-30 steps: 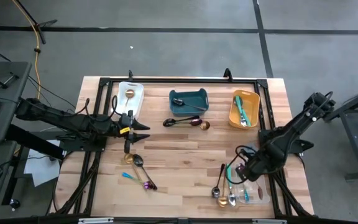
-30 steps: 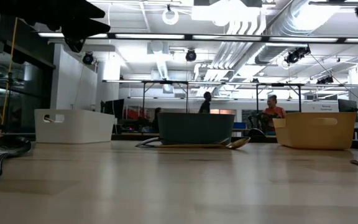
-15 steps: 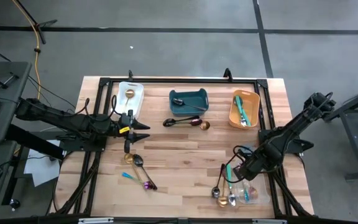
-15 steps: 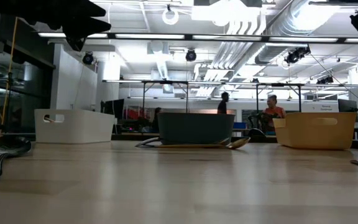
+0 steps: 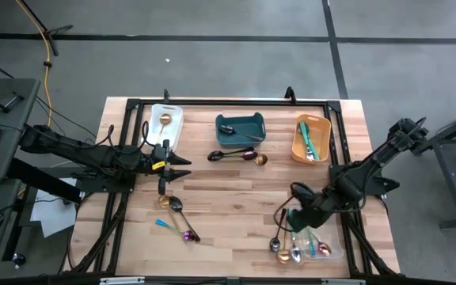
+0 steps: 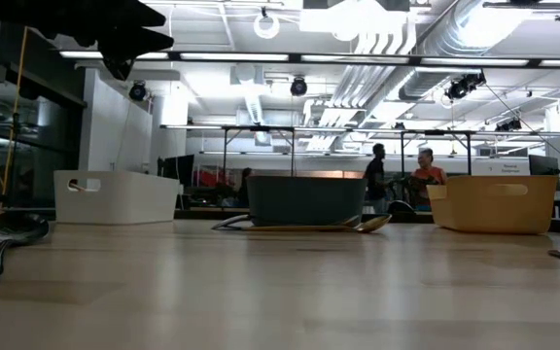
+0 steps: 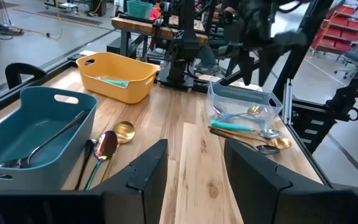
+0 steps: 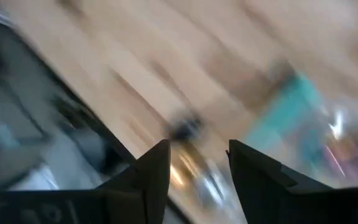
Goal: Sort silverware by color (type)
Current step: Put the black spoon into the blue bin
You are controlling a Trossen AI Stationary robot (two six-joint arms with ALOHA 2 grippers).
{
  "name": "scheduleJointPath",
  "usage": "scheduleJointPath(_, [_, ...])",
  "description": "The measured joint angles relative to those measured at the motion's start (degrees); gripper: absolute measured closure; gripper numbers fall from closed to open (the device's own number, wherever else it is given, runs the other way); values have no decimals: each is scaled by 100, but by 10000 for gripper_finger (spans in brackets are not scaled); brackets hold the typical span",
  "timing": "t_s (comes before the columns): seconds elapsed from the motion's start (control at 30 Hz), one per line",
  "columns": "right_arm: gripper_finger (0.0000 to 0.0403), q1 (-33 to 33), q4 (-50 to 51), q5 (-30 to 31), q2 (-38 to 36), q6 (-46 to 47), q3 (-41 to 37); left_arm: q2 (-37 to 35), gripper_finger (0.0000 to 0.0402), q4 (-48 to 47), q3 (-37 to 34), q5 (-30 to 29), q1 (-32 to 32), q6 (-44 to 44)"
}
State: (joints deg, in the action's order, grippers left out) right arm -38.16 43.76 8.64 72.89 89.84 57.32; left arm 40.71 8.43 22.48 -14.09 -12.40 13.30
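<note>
The right gripper (image 5: 291,218) hangs with fingers apart and empty over the silverware (image 5: 285,237) by the clear bin (image 5: 332,245) — seemingly between picks. Next it wants a clean pinch on one utensil; the left gripper (image 5: 182,161) waits open near the white bin (image 5: 165,127).

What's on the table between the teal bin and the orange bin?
Nothing. In the high view, bare wood separates the teal bin from the orange bin. The gold spoon lies nearer the front.

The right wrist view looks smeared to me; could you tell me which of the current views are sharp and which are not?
Right wrist view: heavy motion blur, only the dark fingers read clearly; a teal patch is unidentifiable. Left wrist view: sharp on the teal bin and orange bin, blurred on the far arm. High view: even and crisp. Low view: bright ceiling lights, tabletop soft up close.
</note>
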Motion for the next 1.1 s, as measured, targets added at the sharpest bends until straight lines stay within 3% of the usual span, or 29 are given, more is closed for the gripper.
scheduleJointPath(0.23, [244, 692, -1826, 1652, 785, -3240, 2, 0, 250, -71, 0, 2, -2, -312])
scheduleJointPath(0.53, [244, 2202, -4424, 1951, 2314, -7192, -2, 0, 250, -348, 2, 0, -12, -546])
scheduleJointPath(0.8, [244, 3149, -5230, 719, 2874, -8294, -9, 107, 250, -447, 0, -44, -294, -732])
scheduleJointPath(0.9, [244, 3186, -5667, 621, 2874, -8564, -9, 236, 250, -245, 5, -166, -369, -846])
scheduleJointPath(1.1, [244, 3176, -8121, 496, 2872, -9018, -736, 422, 250, 1408, -810, -183, -456, -1294])
